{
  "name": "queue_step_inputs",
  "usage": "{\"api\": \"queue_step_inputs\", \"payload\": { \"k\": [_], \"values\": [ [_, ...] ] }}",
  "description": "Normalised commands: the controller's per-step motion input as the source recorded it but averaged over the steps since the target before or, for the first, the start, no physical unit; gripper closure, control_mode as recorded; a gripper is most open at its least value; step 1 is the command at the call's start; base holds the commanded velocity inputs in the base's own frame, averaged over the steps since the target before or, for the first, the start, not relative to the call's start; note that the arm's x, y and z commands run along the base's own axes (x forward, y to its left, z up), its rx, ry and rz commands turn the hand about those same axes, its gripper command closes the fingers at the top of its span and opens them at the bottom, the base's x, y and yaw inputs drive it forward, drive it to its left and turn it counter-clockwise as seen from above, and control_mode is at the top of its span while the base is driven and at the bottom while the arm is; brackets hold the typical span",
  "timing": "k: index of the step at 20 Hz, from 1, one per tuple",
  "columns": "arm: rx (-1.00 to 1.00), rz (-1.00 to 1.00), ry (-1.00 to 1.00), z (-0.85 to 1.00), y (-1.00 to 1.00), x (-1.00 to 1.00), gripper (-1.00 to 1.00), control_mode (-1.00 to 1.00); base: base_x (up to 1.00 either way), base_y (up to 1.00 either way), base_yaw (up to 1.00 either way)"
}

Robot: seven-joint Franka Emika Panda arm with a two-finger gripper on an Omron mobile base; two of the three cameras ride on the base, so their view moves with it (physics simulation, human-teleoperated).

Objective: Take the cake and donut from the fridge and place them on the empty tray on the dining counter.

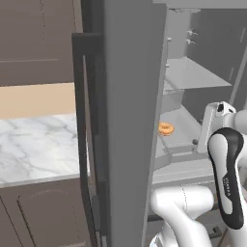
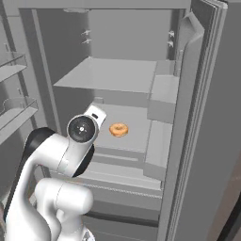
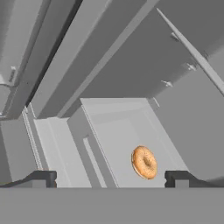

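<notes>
The fridge stands with its doors swung open, and its grey inside faces me. The orange-tan donut lies flat on the lower shelf, near its front. From the left it shows as the donut just past the door's edge. My gripper is open, with nothing between its fingers, and hovers in front of the shelf, short of the donut. The hand view is rolled. The cake, the tray and the dining counter are out of view.
An upper shelf spans the fridge above the donut. Door bins jut out on the right door and wire-edged bins on the left one. A marble wall counter over brown cabinets lies left of the fridge.
</notes>
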Motion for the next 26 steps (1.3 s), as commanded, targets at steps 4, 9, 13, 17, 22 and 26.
{"api": "queue_step_inputs", "payload": {
  "k": [4, 9, 13, 17, 22, 26],
  "values": [
    [0.00, 0.00, 0.00, 0.00, 0.00, 0.00, -1.00, 1.00, 1.00, 0.00, 0.00],
    [0.00, 0.00, 0.00, 0.00, 0.00, 0.00, -1.00, 1.00, 0.43, 0.00, 0.03],
    [0.00, 0.00, 0.00, 0.00, 0.00, 0.00, -1.00, 1.00, 0.02, 0.00, 0.06],
    [0.00, 0.00, 0.00, 0.00, 0.00, 0.00, -1.00, 1.00, 0.00, 0.00, 0.29],
    [0.00, 0.00, 0.00, 0.00, 0.00, 0.00, -1.00, 1.00, 0.03, -0.01, 0.23],
    [0.00, -0.03, 0.01, -0.01, 0.04, 0.15, -1.00, -1.00, 0.00, 0.00, 0.00]
  ]
}}
